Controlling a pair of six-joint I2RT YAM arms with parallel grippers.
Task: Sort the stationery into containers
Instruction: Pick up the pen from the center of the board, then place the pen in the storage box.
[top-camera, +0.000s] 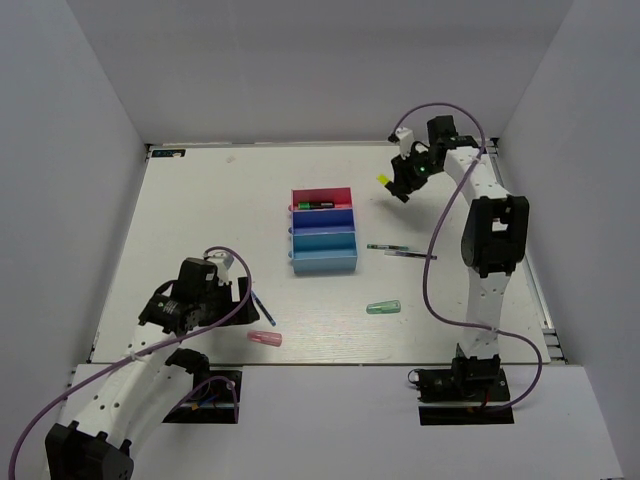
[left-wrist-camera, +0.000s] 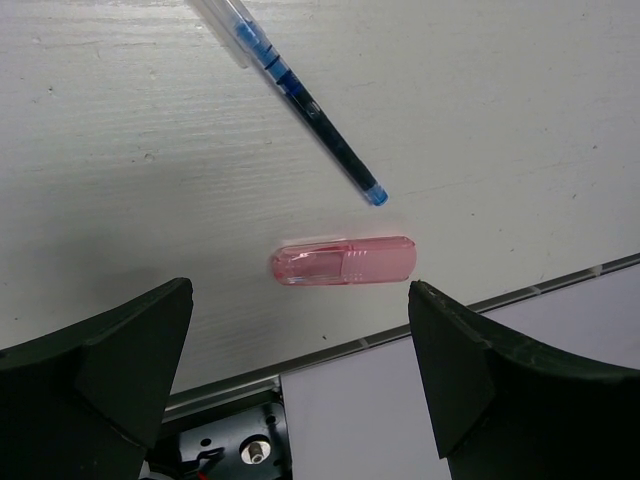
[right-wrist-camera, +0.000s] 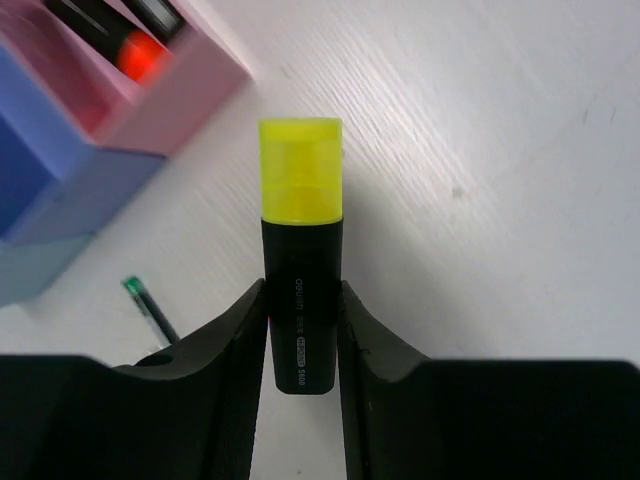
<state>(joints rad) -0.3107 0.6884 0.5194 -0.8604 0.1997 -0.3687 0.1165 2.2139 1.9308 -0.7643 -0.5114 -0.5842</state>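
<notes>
Right claw (right-wrist-camera: 300, 295) gripping one yellow-capped highlighter (right-wrist-camera: 300, 200), left claw (left-wrist-camera: 298, 300) wide open, three trays (top-camera: 323, 265), seemingly three pens (top-camera: 395, 246)

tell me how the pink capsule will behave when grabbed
The pink capsule looks like rigid translucent plastic, so probably stiff and light. Its rounded, glossy body may roll or slip if the left gripper pinches off-centre.

The yellow-capped black highlighter (right-wrist-camera: 300, 250) is gripped in the right hand (right-wrist-camera: 300, 295), cap pointing forward. The pink capsule (left-wrist-camera: 343, 261) lies flat between the wide-apart fingers of the left hand (left-wrist-camera: 298, 300), with the blue pen (left-wrist-camera: 300, 95) just beyond.
</notes>
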